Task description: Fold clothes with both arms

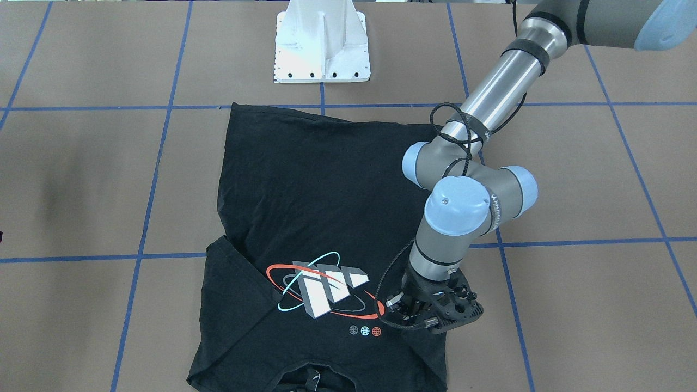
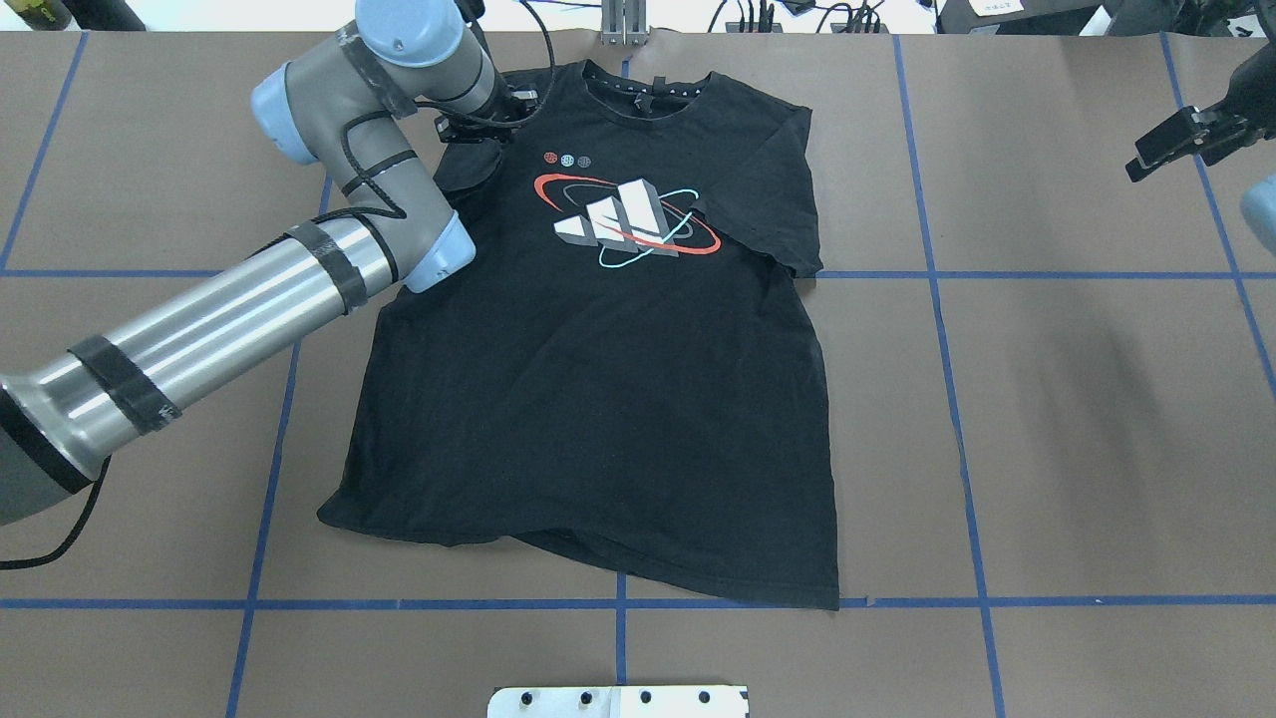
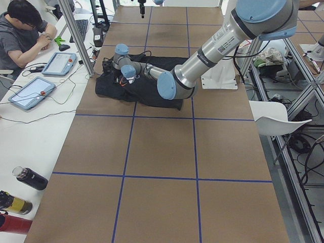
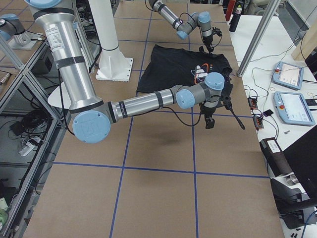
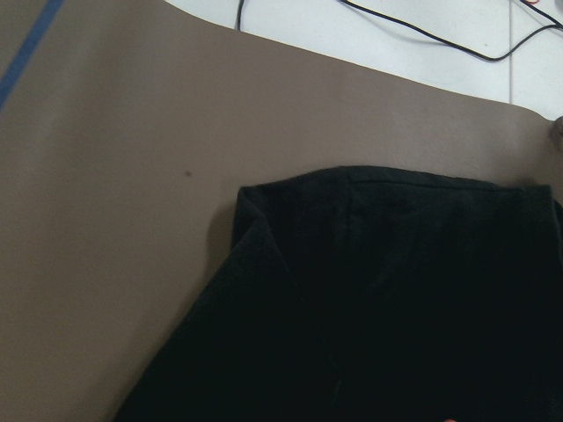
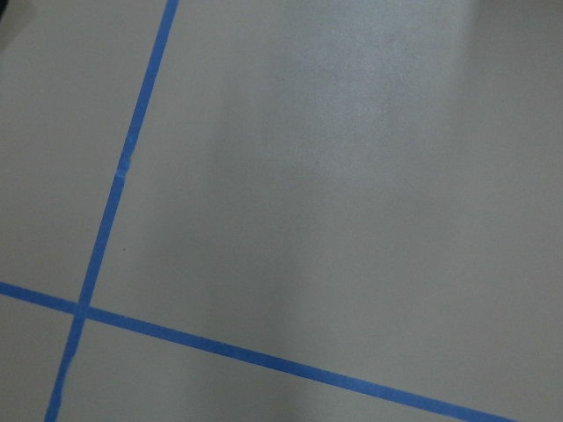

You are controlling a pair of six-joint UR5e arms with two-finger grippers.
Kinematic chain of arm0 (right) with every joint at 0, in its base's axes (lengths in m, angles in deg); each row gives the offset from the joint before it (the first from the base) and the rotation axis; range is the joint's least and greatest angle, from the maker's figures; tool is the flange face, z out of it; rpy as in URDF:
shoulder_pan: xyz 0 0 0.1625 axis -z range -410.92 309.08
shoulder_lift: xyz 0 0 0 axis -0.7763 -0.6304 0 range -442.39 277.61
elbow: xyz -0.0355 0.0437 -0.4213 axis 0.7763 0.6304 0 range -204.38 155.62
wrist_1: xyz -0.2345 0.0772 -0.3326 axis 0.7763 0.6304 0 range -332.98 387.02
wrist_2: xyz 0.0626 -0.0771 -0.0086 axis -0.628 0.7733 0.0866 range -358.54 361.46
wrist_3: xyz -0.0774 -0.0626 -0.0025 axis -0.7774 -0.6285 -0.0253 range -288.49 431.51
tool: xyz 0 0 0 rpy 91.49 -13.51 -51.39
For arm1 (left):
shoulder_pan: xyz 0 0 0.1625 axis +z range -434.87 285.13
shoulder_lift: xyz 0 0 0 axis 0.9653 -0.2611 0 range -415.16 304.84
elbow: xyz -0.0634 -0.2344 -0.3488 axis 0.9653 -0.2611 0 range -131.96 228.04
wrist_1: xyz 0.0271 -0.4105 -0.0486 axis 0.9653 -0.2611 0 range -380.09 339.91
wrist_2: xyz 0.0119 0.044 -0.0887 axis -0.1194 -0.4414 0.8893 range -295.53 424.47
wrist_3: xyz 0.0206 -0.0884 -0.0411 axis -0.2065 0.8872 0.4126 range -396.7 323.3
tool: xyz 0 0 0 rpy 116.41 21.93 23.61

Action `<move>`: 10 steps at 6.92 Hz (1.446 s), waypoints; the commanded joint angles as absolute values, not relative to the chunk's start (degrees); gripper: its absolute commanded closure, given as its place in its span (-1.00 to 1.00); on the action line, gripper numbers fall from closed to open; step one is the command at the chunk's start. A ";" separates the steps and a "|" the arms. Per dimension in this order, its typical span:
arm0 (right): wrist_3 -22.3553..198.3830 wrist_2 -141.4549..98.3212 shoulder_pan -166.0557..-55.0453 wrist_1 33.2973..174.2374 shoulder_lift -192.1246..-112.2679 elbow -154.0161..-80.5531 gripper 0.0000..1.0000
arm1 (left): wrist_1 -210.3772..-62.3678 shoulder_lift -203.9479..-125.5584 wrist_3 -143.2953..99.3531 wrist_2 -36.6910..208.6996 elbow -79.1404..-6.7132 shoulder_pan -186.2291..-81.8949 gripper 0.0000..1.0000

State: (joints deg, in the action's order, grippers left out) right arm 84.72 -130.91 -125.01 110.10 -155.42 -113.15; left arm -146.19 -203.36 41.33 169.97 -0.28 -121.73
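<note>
The black T-shirt (image 2: 598, 399) lies spread on the table, print side up, collar at the far edge; it also shows in the front view (image 1: 305, 185). Its sleeve on my left side is being folded inward, and the left wrist view shows that fold still being made. My left gripper (image 2: 478, 125) hovers low over this sleeve by the collar, its fingers closed and holding the fabric. My right gripper (image 2: 1176, 145) hangs raised at the far right, well clear of the shirt; it is open. Its wrist view shows only bare table.
The white pedestal base (image 1: 322, 46) stands at the robot's edge of the table. Blue tape lines (image 2: 937, 274) grid the brown table. An operator (image 3: 23, 30) sits at a side bench with tablets (image 3: 30, 91) beyond the shirt's collar end. Bottles (image 3: 30, 178) lie there too.
</note>
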 commanded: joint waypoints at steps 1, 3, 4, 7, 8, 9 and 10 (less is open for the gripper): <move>84.78 -130.91 -125.01 110.17 -155.60 -113.15 -1.00 | -146.48 -205.45 44.85 167.22 1.72 -119.70 1.00; 84.96 -130.91 -124.92 110.25 -155.43 -113.06 -1.00 | -146.57 -205.63 44.95 167.13 1.81 -119.25 1.00; 85.22 -130.91 -124.84 110.17 -155.43 -112.97 -1.00 | -147.35 -205.63 44.69 167.21 1.81 -119.25 0.46; 89.58 -130.82 -123.52 109.90 -155.25 -113.93 -1.00 | -148.24 -204.67 39.35 168.61 -1.50 -120.04 -1.00; 94.75 -130.82 -121.95 109.90 -154.29 -115.59 -1.00 | -146.50 -199.35 33.58 174.80 -8.92 -120.83 -1.00; 100.81 -130.39 -119.85 109.90 -154.37 -119.09 -1.00 | -142.74 -191.64 29.26 176.60 -20.31 -121.70 -1.00; 108.00 -129.51 -117.22 109.99 -155.07 -123.91 -1.00 | -138.00 -183.56 24.26 176.71 -32.34 -121.89 -1.00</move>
